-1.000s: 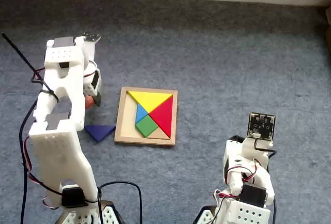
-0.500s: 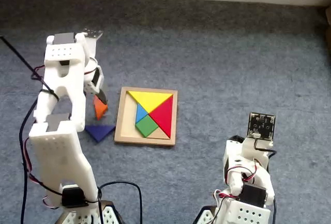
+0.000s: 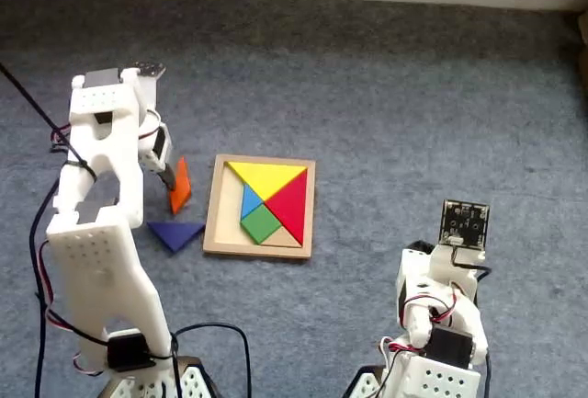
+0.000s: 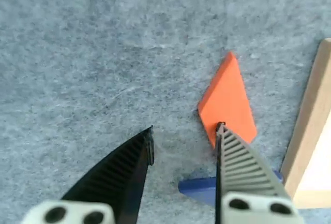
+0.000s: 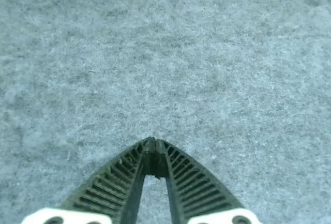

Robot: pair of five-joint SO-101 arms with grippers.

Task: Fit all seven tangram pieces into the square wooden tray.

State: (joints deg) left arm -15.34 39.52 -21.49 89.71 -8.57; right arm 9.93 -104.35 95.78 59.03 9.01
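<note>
On the left side of the worktop [image 3: 413, 122], which has a grey-blue, carpet-like cover, the left tool [image 4: 185, 129] hangs with its jaws partly open and holds nothing. Its light finger ends at the near edge of the orange piece [image 4: 226, 102]; I cannot tell if it touches the piece. Its dark finger is over bare cover, to the left of the piece.

The orange piece [image 3: 180, 186] is a slanted four-sided shape. It lies flat just to the left of the wooden tray [image 3: 213, 223], with a small gap between them. The dark blue triangle [image 3: 176, 233] lies nearer than the orange piece, and its right tip comes up to the left wall of the tray.

Five pieces lie flat inside the tray: the yellow triangle [image 3: 265, 177] at the far side, the red triangle [image 3: 290, 205] at the right, the light blue triangle [image 3: 248, 203] at the left, the green square [image 3: 261, 223] below them and a plain wood-coloured triangle at the near side. Bare wood shows at the near left corner of the tray.

At the near right, the right tool [image 5: 152, 142] is fully closed, with nothing between its fingers, above bare cover and well apart from the tray.
</note>
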